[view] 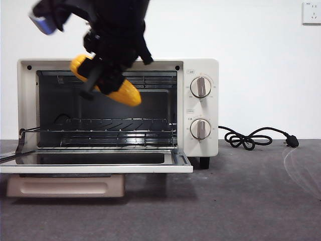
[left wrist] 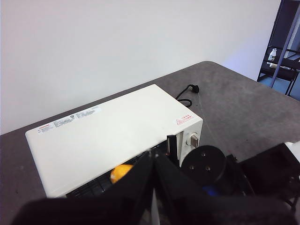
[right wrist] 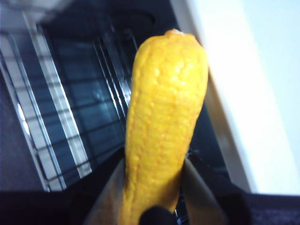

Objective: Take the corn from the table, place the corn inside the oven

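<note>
The yellow-orange corn [view: 125, 93] hangs tilted in front of the upper part of the oven's [view: 200, 65] open cavity, above the wire rack [view: 115, 125]. My right gripper [view: 103, 75] comes down from above and is shut on the cob's middle. In the right wrist view the corn [right wrist: 164, 131] stands between the jaws of that gripper [right wrist: 154, 185], its tip pointing toward the rack [right wrist: 56, 122]. The oven door [view: 95, 163] lies folded down flat. My left gripper [left wrist: 152, 161] hovers high above the oven [left wrist: 112, 136], jaws together, holding nothing. A bit of corn [left wrist: 121, 172] shows at the oven's front.
A cream tray [view: 65, 187] lies under the open door on the dark grey table [view: 241, 201]. The black power cord [view: 251, 138] is coiled to the right of the oven. A wall socket [view: 312, 12] sits at the upper right.
</note>
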You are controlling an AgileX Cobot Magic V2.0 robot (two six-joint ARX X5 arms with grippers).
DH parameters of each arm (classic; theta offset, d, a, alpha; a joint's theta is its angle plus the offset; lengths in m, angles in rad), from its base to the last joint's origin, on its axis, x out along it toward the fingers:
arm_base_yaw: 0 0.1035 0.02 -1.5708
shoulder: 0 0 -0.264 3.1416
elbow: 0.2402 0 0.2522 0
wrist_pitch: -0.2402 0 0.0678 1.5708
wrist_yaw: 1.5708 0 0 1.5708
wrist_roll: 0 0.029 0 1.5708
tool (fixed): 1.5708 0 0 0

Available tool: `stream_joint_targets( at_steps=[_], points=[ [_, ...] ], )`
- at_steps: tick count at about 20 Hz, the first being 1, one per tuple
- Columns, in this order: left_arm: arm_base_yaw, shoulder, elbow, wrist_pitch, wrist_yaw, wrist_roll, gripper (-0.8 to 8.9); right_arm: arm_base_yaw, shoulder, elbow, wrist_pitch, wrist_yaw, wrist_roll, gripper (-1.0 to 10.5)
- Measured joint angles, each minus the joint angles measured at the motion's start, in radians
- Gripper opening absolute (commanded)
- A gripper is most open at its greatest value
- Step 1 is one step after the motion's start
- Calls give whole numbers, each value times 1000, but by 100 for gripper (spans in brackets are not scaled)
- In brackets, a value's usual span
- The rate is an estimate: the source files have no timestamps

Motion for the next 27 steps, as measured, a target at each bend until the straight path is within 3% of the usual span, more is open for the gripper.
stream_joint_targets(
  at_steps=[13, 21, 25, 27],
  points=[
    [0, 0, 0, 0, 0, 0, -6, -43, 47, 0, -40, -21, -40, 14],
    [0, 0, 0, 0, 0, 0, -6, -42, 63, 0, -39, -25, -43, 348],
    [0, 0, 0, 0, 0, 0, -6, -42, 63, 0, -16, 3, -41, 450],
    [0, 0, 0, 0, 0, 0, -6, -42, 63, 1, -12, 11, -35, 449]
  ],
)
